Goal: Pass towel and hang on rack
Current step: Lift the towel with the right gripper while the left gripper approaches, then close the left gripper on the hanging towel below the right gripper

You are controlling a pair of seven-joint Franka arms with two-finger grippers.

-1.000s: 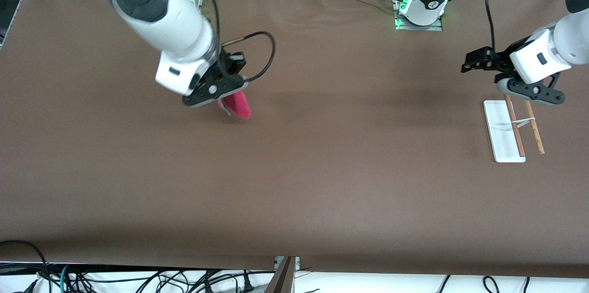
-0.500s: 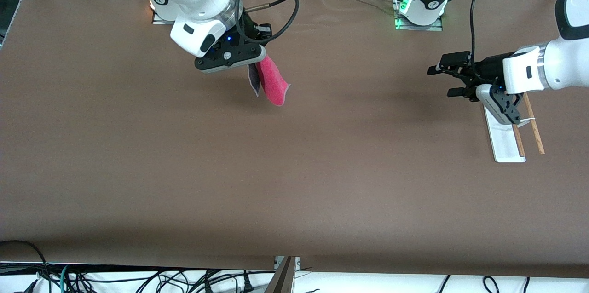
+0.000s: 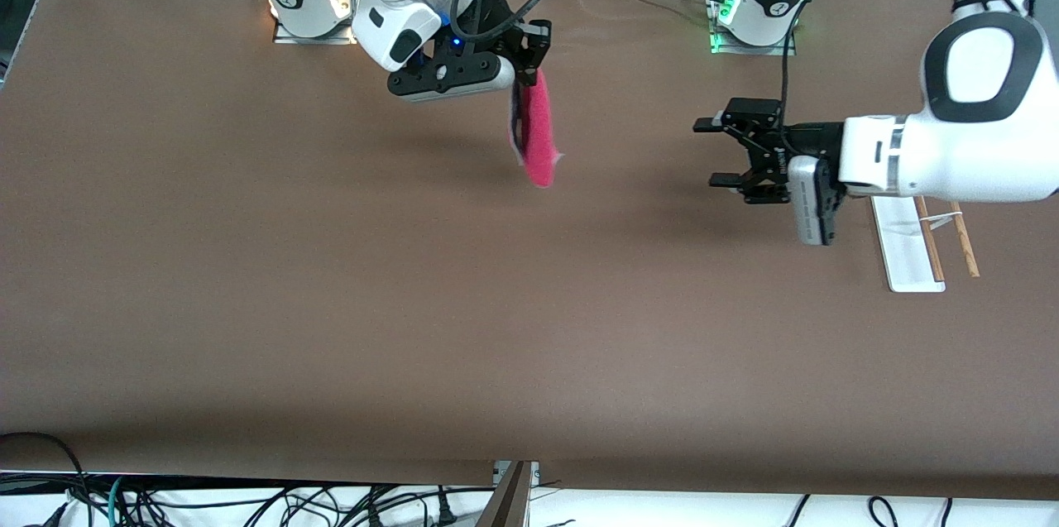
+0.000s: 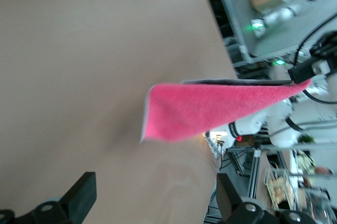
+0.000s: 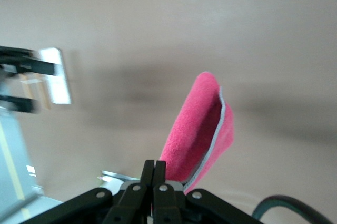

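The pink towel hangs in the air from my right gripper, which is shut on its top edge over the middle of the table. In the right wrist view the shut fingers pinch the folded towel. My left gripper is open and empty, level with the towel, with a gap between them. In the left wrist view the towel shows ahead of my left gripper, between its spread fingers. The rack stands on the table at the left arm's end, partly hidden by the left arm.
The brown table stretches wide below both grippers. The arm bases stand along its edge farthest from the front camera. Cables lie off the table's nearest edge.
My right gripper has carried the towel toward the left arm's end of the table. My left gripper has moved away from the rack toward the towel and stays open.
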